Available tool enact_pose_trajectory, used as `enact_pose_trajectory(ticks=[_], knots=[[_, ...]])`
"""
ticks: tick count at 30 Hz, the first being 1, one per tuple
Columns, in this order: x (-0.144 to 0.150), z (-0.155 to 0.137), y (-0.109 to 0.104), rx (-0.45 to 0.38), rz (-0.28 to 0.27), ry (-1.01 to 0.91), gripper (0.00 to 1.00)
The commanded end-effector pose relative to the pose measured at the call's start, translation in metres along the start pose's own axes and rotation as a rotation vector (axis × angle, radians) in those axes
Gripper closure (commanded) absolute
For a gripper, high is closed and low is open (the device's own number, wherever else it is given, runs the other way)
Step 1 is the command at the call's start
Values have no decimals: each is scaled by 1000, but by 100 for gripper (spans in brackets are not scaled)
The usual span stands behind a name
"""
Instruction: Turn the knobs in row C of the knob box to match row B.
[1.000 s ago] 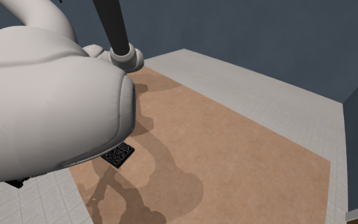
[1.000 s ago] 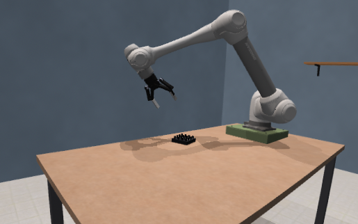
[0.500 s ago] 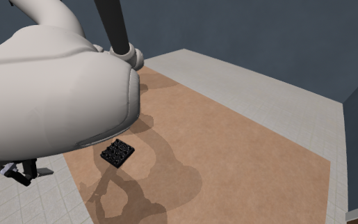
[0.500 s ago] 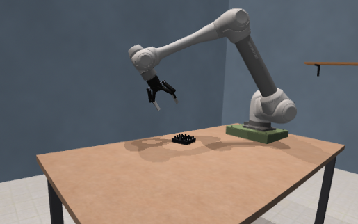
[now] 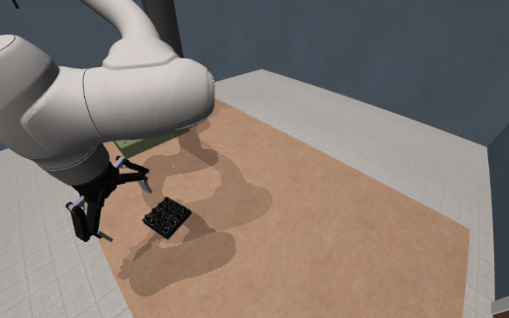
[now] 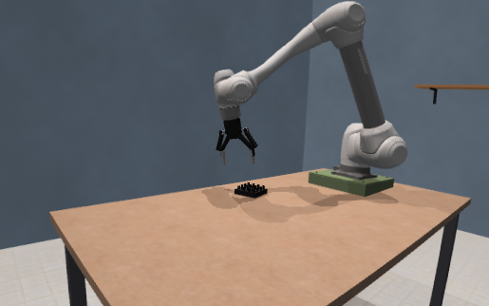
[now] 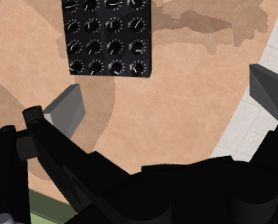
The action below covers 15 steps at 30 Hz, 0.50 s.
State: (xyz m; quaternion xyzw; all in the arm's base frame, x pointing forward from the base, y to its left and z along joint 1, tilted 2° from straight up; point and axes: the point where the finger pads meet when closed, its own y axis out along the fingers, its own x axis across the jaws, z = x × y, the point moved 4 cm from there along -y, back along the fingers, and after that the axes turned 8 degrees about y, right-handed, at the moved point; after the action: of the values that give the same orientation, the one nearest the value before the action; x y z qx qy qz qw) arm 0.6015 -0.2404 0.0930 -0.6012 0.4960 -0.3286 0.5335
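Gripper [image 6: 237, 161] hovering with fingers [image 6: 223, 158] spread wide and empty, above the knob box [image 6: 251, 190] at its 5 o'clock on the tabletop [image 6: 210, 247]; row C seemingly awaiting adjustment.

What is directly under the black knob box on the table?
The black square knob box stands on the brown wooden table, within the arm's shadow. Its feet and the table surface beneath it are covered by the box itself.

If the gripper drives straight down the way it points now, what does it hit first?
Probably bare table just beside the knob box. The open gripper hangs well above, and the wrist view shows the box off-centre, though depth is hard to judge.
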Motion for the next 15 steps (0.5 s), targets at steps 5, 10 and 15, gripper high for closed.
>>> enact_pose_trajectory(ticks=[5, 10, 15], knots=[[-35, -6, 34, 167, -121, 16, 0], [-37, -7, 36, 176, -127, 17, 0], [-37, -7, 36, 176, -127, 17, 0]])
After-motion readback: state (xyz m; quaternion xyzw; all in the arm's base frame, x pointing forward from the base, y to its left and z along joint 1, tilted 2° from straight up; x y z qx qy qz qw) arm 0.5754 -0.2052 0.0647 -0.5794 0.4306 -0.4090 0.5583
